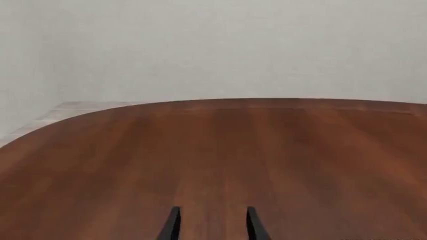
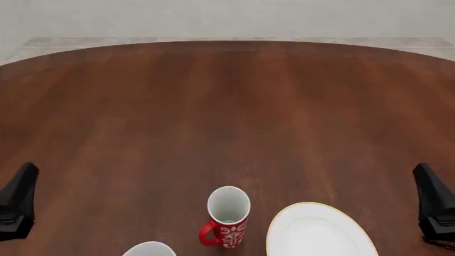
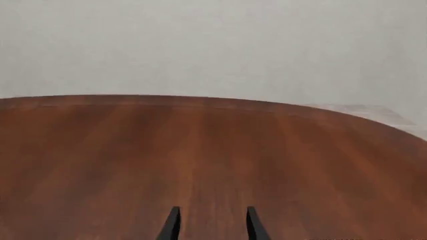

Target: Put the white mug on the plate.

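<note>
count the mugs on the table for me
2. The red mug stands near the front edge, just left of the plate. The white mug sits left of it, cut off by the frame's bottom edge; more could be hidden below.

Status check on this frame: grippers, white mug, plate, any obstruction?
Left gripper and right gripper open, empty, at the table's sides. White mug at near edge, untouched. Red mug stands between it and the plate.
</note>
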You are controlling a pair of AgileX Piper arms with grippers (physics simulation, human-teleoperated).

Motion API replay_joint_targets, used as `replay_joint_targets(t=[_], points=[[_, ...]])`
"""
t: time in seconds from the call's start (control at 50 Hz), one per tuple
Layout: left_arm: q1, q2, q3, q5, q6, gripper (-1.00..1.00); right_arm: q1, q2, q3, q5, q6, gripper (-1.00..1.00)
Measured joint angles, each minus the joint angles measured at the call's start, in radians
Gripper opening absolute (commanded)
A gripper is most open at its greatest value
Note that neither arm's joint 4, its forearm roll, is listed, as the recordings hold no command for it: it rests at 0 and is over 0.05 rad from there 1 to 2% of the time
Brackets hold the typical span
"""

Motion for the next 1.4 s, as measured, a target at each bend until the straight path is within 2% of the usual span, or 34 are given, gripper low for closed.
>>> replay_joint_targets(t=[0.82,1.12,1.4], points=[[-0.016,0.009,-0.023,0.014,0.001,1.0,0.002,0.014,-0.005,-0.004,0.039,1.0],[-0.013,0.006,-0.027,0.021,0.002,1.0,0.076,0.12,-0.123,0.059,0.036,1.0],[-0.012,0.005,-0.029,0.025,0.003,1.0,0.163,0.21,-0.245,0.172,0.013,1.0]])
